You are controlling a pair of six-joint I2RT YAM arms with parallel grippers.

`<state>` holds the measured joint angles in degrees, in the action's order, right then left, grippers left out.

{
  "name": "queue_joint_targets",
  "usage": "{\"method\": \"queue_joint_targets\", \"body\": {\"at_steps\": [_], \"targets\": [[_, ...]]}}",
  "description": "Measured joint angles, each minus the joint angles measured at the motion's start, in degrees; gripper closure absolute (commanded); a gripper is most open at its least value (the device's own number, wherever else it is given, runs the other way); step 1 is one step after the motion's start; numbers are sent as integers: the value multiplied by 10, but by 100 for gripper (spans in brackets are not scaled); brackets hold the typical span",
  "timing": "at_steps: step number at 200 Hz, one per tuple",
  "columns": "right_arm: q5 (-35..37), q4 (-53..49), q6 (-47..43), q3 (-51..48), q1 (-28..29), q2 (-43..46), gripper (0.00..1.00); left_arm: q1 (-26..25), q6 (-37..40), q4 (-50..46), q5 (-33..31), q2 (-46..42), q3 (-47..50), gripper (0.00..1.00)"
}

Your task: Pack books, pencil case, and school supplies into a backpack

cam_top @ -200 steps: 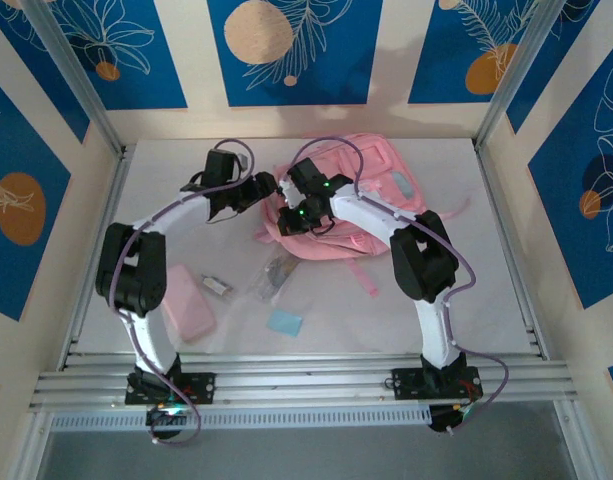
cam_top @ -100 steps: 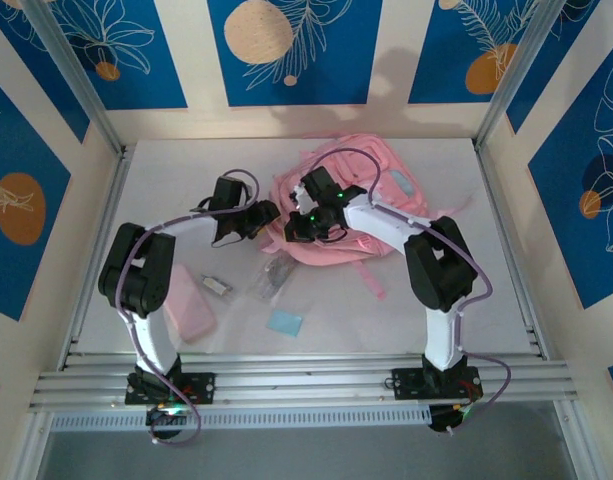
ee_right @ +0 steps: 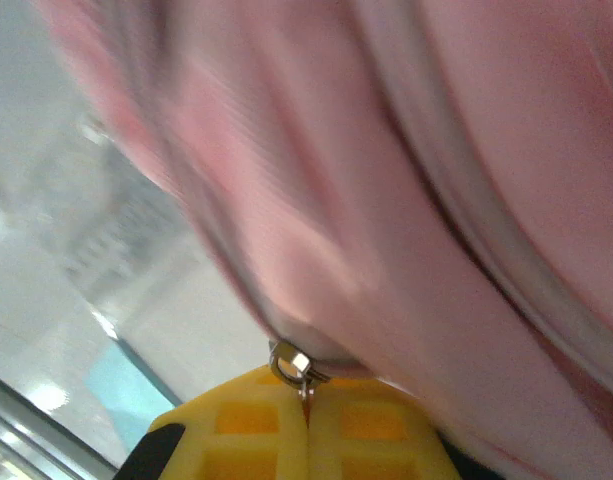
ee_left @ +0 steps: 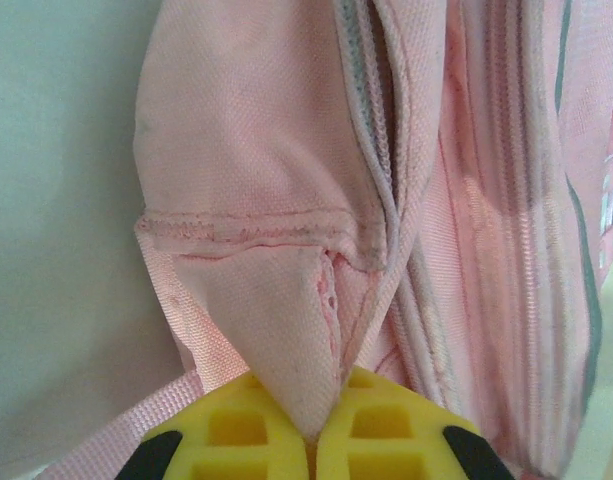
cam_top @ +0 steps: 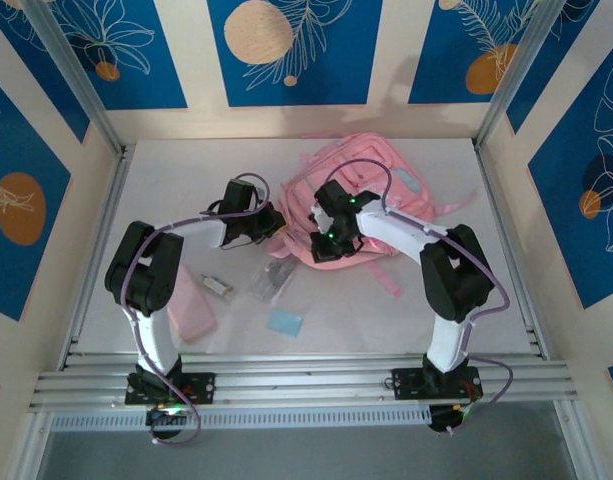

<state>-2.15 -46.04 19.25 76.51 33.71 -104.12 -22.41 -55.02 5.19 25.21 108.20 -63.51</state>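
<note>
Bare table [cam_top: 156, 175] far left and near right is open. The backpack [cam_top: 386, 180], left arm [cam_top: 181, 232] and right arm [cam_top: 411, 235] block the middle; case [cam_top: 191, 305], clip [cam_top: 218, 286], bag [cam_top: 276, 275] and pad [cam_top: 284, 322] clutter near left.

Left arm [cam_top: 156, 345]: white tubular links joined by bulky black joint housings.
Right arm [cam_top: 446, 340]: the same build, with white links and black housings at elbow and wrist.
Cables [cam_top: 244, 179]: thin lilac cords run along both arms and loop free near the wrists.
Bases [cam_top: 166, 385]: black mounting blocks, each with a lilac cord trailing below; a small green light shows under the left one.
Wrist lights [cam_top: 331, 237]: green dots glow on the right arm's black wrist housing.
Left hand [cam_top: 276, 222]: black body; yellow pads [ee_left: 236, 430] moulded with square recesses, black backing at the outer corners.
Right hand [cam_top: 324, 252]: black body; matching yellow gridded pads [ee_right: 246, 435], black at the corners.
</note>
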Motion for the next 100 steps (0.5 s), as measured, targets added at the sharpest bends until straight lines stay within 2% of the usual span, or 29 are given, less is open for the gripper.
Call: {"method": "queue_joint_targets", "body": {"at_steps": [52,100], "targets": [[114,-103,-23,-43,-96,24,100,8,5,-1,-8,0,-3,100],[209,-110,-63,-41,-180,31,100,18,21,-1,-6,0,-4,100]]}}
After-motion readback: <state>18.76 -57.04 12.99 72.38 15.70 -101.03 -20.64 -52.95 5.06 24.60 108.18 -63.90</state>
